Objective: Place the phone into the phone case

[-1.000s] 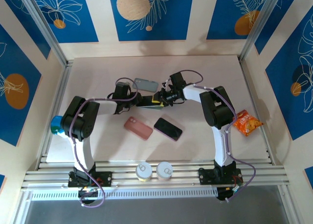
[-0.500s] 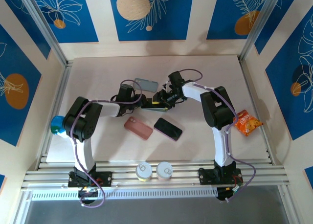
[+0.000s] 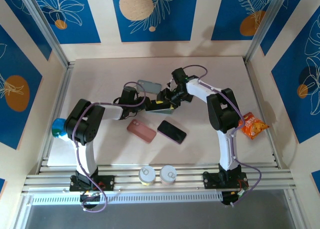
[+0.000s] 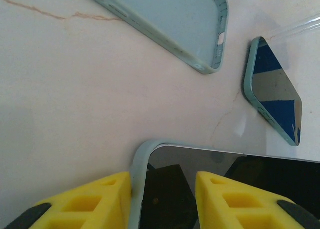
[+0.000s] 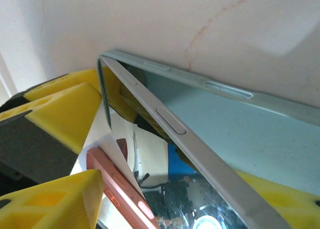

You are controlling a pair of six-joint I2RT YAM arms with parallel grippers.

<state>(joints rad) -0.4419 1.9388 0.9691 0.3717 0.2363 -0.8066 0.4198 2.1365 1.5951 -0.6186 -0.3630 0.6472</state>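
— One phone (image 5: 170, 121) is sitting tilted in the pale green case (image 5: 240, 124) at the middle of the table (image 3: 100, 79), with one long edge riding above the rim.
— Who is holding it?
— Left jaws are clamping the case's end. Right jaws are standing apart, either side of the phone.

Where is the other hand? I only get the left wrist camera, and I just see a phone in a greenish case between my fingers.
Observer: From above, the right hand meets your left hand at the greenish case.
Operator: Is the phone all the way in?
Observer: No. The right wrist camera shows the phone joined to the case at one corner and angled away from it.
Operator: What else is around?
Observer: A pink case and a black phone lie side by side on the table.
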